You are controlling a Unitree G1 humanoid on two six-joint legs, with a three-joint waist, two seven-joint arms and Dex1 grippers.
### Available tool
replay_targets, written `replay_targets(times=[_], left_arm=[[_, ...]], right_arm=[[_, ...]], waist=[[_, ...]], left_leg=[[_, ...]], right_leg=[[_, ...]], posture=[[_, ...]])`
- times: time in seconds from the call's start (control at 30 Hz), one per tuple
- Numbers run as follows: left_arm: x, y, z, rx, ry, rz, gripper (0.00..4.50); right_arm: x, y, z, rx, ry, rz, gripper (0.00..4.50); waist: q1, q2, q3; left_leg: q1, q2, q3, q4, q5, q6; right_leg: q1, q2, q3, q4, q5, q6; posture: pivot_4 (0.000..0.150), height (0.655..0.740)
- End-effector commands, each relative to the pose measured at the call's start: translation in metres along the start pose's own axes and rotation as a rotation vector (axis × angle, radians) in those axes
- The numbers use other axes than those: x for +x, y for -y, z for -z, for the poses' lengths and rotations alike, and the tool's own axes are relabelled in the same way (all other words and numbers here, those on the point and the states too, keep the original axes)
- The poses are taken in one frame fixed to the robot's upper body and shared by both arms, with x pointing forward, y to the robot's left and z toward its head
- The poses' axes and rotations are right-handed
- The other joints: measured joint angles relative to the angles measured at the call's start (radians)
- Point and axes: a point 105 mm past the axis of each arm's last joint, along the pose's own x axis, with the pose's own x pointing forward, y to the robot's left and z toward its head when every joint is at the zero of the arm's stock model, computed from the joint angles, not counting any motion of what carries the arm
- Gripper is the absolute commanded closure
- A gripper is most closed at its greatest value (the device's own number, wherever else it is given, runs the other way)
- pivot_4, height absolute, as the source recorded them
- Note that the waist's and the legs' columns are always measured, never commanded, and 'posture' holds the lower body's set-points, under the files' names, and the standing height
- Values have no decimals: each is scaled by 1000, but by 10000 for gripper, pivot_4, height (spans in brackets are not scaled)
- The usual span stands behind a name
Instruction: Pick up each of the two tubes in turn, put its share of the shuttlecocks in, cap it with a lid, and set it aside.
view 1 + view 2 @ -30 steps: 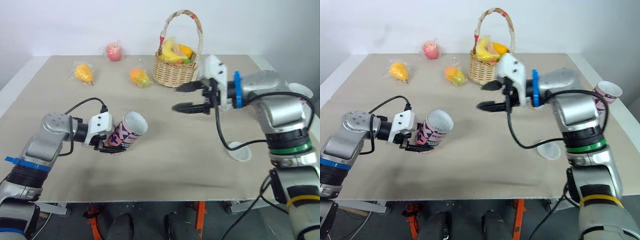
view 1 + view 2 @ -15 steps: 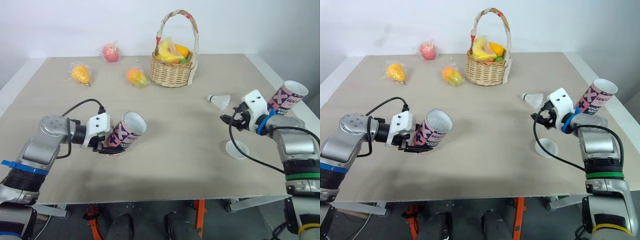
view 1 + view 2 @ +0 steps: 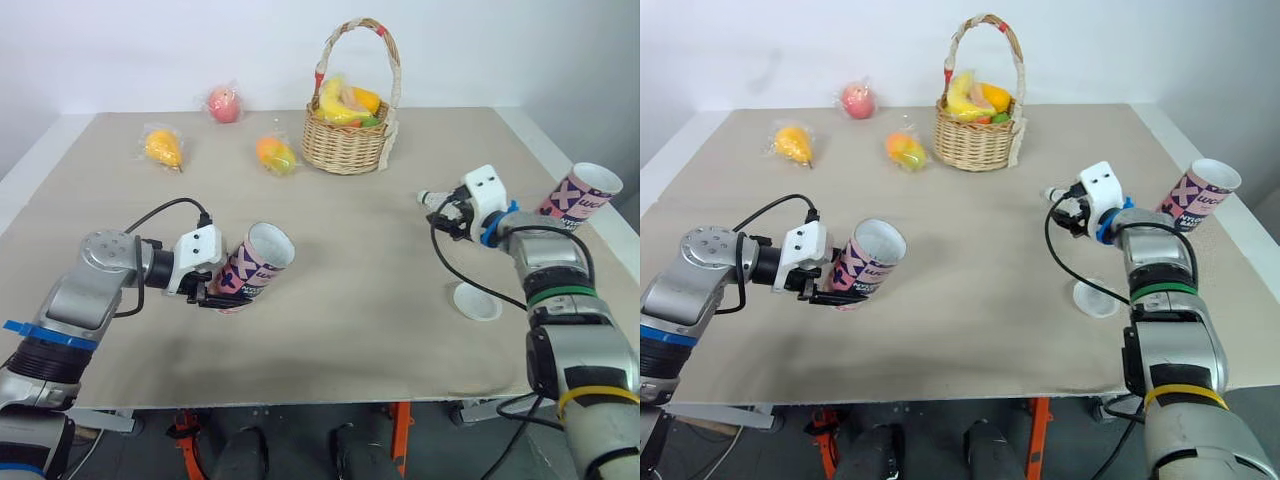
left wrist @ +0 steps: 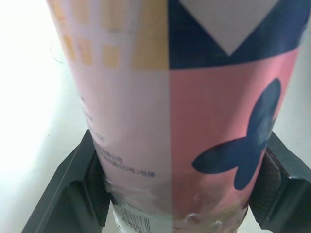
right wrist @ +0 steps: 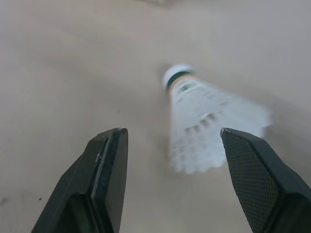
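My left gripper (image 3: 222, 291) is shut on the base of a pink and blue tube (image 3: 256, 267), held tilted with its open mouth up and to the right; in the left wrist view the tube (image 4: 184, 97) sits between both fingers. A white shuttlecock (image 5: 204, 121) lies on the table, its cork pointing away from my right gripper (image 5: 174, 136). That gripper is open, low over the table, with a finger on each side of the feathers. A second tube (image 3: 586, 194) leans at the table's right edge. A white lid (image 3: 477, 303) lies near the front right.
A wicker basket (image 3: 349, 145) of fruit stands at the back centre. Wrapped fruit lies at the back left: a peach (image 3: 226, 103), a yellow pear (image 3: 166, 147) and an orange one (image 3: 277, 154). The beige table (image 3: 350, 330) spans the view.
My right arm swung from in front of the basket out to the right, then came in low around the shuttlecock. The left gripper and its tube stayed put.
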Motion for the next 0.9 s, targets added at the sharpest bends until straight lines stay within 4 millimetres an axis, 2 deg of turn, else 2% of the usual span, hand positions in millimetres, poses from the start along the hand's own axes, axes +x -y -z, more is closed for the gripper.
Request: replay_targets(times=[0.03,0.07,0.17,0.2,0.23,0.27,0.33,0.5,0.7,0.83,0.9], left_arm=[[1,2,-3,3,9,-4,12004],[1,2,-4,3,9,-7,12004],[1,3,-4,2,9,-11,12004],[1,3,-4,2,9,-12,12004],[1,4,-4,1,9,-12,12004],[0,4,-4,-1,9,-14,12004],[0,5,-4,-3,8,-17,12004],[-1,5,-3,-6,7,-21,12004],[1,5,-4,1,10,-13,12004],[2,5,-4,1,13,-9,12004],[2,5,-4,2,14,-7,12004]], right_arm=[[6,-1,-25,-37,46,19,12059],[8,-2,-27,-37,46,27,12059],[12,-2,-32,-39,56,51,24669],[12,-2,-32,-48,54,55,31614],[12,-2,-32,-60,51,58,31614],[13,-2,-31,-62,49,58,36935],[12,-2,-30,-68,52,49,44623],[8,0,-32,-122,61,40,44623],[-2,1,-55,-169,150,-7,44623],[-10,-2,-63,-197,188,-56,44623],[-21,-12,-75,-199,243,-151,44623]], waist=[[0,0,0],[0,0,0],[1,0,0],[1,0,0],[1,0,0],[1,0,0],[1,0,0],[0,0,0],[0,1,0],[1,1,0],[3,1,0]], left_leg=[[0,0,0,0,0,0],[0,0,0,0,0,0],[0,0,0,0,0,0],[0,0,0,0,0,0],[0,0,0,0,0,0],[0,0,0,0,0,0],[0,0,0,0,0,0],[0,0,0,0,0,0],[0,0,0,0,0,0],[0,0,-1,0,0,0],[0,0,-1,0,0,0]], right_leg=[[0,0,0,0,0,0],[0,0,0,0,0,0],[0,0,0,0,0,0],[0,0,0,0,0,0],[0,0,0,0,0,0],[0,0,0,0,0,0],[0,-1,0,0,0,0],[0,0,0,0,0,0],[0,0,0,0,0,0],[0,0,-1,0,0,0],[0,0,-1,0,0,0]], posture=[[1500,7400],[1500,7400],[1500,7400],[1500,7400],[1500,7400],[1500,7400],[1500,7400],[1500,7400],[1500,7400],[1500,7400],[1500,7400]])
